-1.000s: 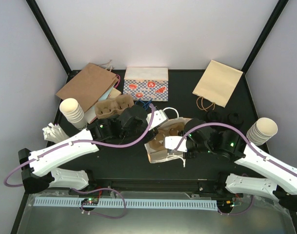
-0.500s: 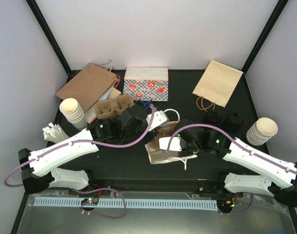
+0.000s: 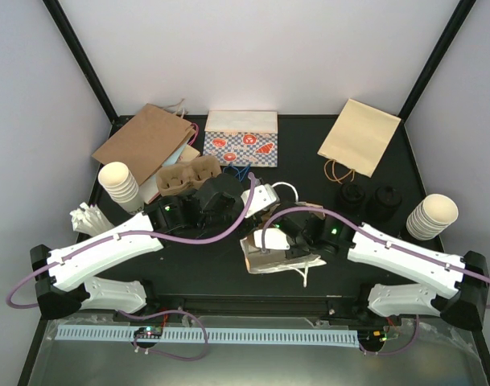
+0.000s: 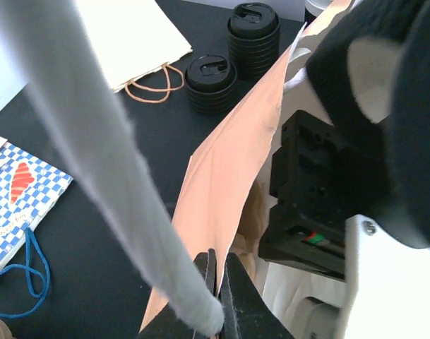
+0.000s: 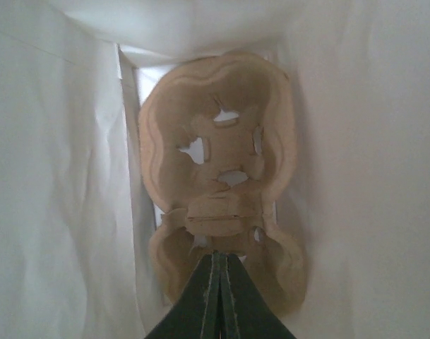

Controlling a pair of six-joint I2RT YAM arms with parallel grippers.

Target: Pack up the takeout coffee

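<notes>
Two black takeout coffee cups [image 3: 352, 195] [image 3: 385, 199] stand on the table right of centre, outside the bag; they also show in the left wrist view [image 4: 211, 81] [image 4: 253, 27]. A white paper bag [image 3: 270, 259] lies open at the centre. My left gripper [image 4: 220, 282] is shut on the bag's upper edge [image 4: 229, 176] and holds it up. My right gripper [image 5: 219, 258] is inside the bag, shut and empty above a two-hollow cardboard tray [image 5: 218, 155]. The tray's hollows are empty. In the top view the right gripper's tips are hidden in the bag's mouth.
A second cardboard tray [image 3: 188, 175] sits at back left beside a brown bag [image 3: 144, 141] and a patterned bag [image 3: 240, 138]. A tan bag [image 3: 359, 137] lies at back right. White cup stacks stand at left [image 3: 120, 183] and right [image 3: 432, 215]. Napkins [image 3: 88, 217] lie at left.
My right arm has moved left and down into the bag; the tray no longer shows from above. The left gripper has kept its hold on the bag.
</notes>
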